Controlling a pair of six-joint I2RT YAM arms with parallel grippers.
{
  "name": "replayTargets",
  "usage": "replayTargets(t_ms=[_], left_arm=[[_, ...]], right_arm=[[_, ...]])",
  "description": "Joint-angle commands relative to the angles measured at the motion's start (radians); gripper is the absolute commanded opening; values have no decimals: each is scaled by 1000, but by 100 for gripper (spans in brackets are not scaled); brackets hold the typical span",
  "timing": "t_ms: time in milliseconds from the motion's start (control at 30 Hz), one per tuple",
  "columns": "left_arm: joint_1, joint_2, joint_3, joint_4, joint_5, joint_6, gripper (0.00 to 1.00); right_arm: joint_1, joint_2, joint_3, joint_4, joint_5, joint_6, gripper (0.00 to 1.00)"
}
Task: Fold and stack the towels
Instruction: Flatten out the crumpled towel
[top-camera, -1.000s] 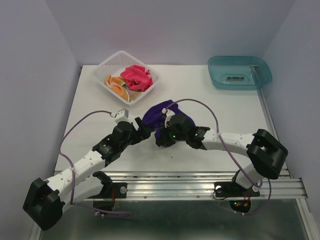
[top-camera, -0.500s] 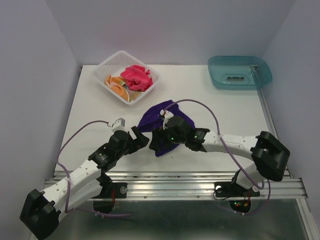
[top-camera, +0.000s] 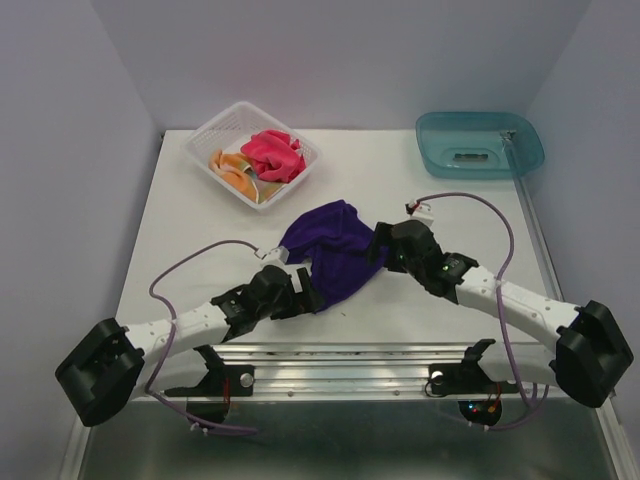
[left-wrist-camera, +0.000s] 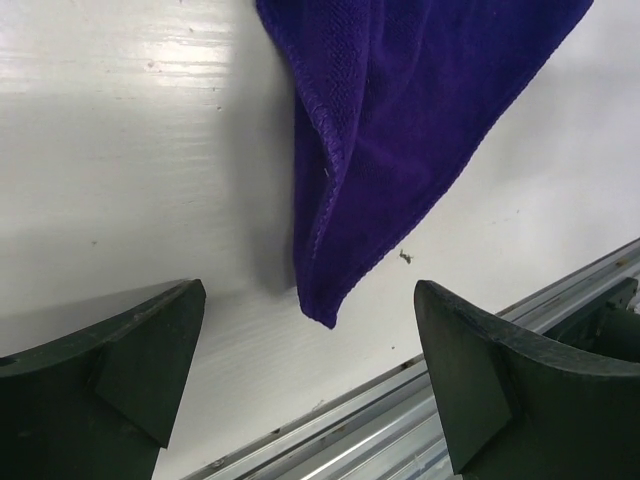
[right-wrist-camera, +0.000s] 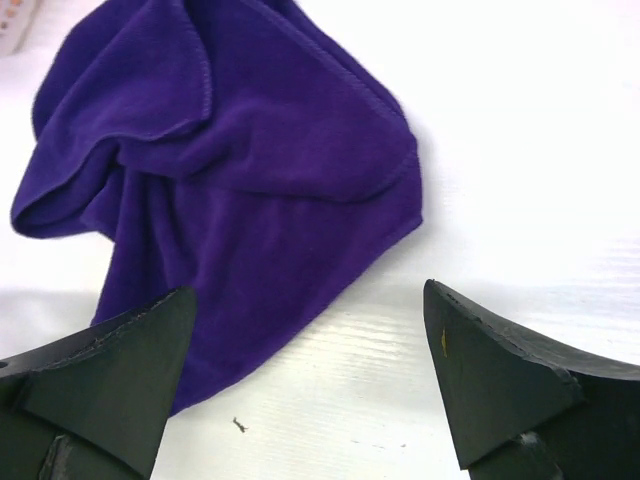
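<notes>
The deep purple towel (top-camera: 335, 255) lies loosely crumpled on the white table (top-camera: 200, 230), a corner pointing at the near edge. My left gripper (top-camera: 308, 293) stands open at that near corner, whose tip (left-wrist-camera: 318, 310) lies between its fingers (left-wrist-camera: 120, 370), apart from both. My right gripper (top-camera: 376, 248) is open at the towel's right edge, with the purple cloth (right-wrist-camera: 250, 170) in front of its fingers (right-wrist-camera: 500, 380) and nothing gripped. The hot pink towel (top-camera: 272, 155) and the pale orange towel (top-camera: 232, 170) lie bunched in the basket.
The white mesh basket (top-camera: 300, 170) stands at the back left. A teal plastic tray (top-camera: 480, 145) stands at the back right. A metal rail (top-camera: 400, 360) runs along the table's near edge, close to the left gripper (left-wrist-camera: 310, 290).
My right gripper has opened, let go of the purple towel and drawn back to the right. The left arm has swung down toward the near edge. The towel now lies spread lower on the table.
</notes>
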Motion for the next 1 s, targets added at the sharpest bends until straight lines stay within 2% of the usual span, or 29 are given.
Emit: replayTargets(t_ms=[0, 133, 167, 200, 333, 367, 567, 667, 767, 867, 900, 933, 967], left_arm=[[-18, 63, 27, -3, -61, -1, 99], [-34, 138, 71, -6, -96, 6, 88], [-37, 151, 91, -9, -104, 8, 74], [-40, 172, 105, -15, -105, 8, 55], [-46, 165, 110, -26, -107, 11, 16], [-46, 143, 105, -43, -116, 11, 0], [-46, 54, 79, -67, -131, 17, 0], [-48, 30, 74, -69, -125, 14, 0], [-46, 17, 74, -67, -124, 14, 0], [-46, 14, 68, -69, -124, 9, 0], [-46, 13, 67, -67, -122, 8, 0], [-46, 11, 65, -69, -124, 6, 0], [-46, 10, 61, -69, -124, 3, 0]], right_arm=[[-35, 1, -14, -14, 66, 38, 100], [-83, 54, -23, 26, 23, 45, 100], [-99, 68, -24, 29, 12, 48, 100], [-106, 96, -23, 38, -4, 51, 100], [-147, 145, -26, 57, -41, 61, 100], [-161, 168, -27, 73, -55, 67, 100], [-178, 252, -17, 138, -127, 91, 97], [-178, 303, -6, 158, -198, 104, 87], [-178, 335, -15, 178, -239, 104, 86], [-178, 343, -24, 167, -235, 108, 80], [-178, 340, -27, 166, -235, 116, 77], [-178, 329, -30, 160, -239, 119, 69], [-178, 324, -35, 153, -241, 119, 67]])
